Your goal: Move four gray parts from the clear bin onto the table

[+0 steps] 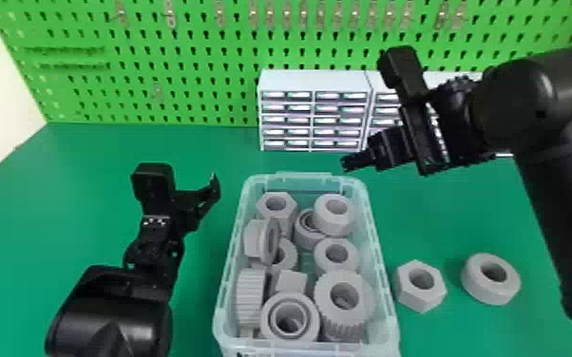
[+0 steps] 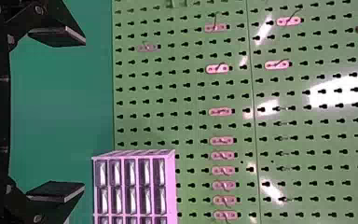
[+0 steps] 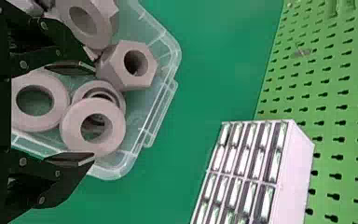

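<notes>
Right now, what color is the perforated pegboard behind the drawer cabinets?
Bright green, best seen in the head view: the pegboard.

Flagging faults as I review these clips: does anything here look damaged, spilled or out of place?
Nothing stands out. The hex nut and ring lie on the table beside the upright bin, fitting the task; the tipped flanged part inside looks like ordinary jumble.

Left tool [image 1: 214, 185] and right tool [image 1: 347, 163] hover open.
</notes>
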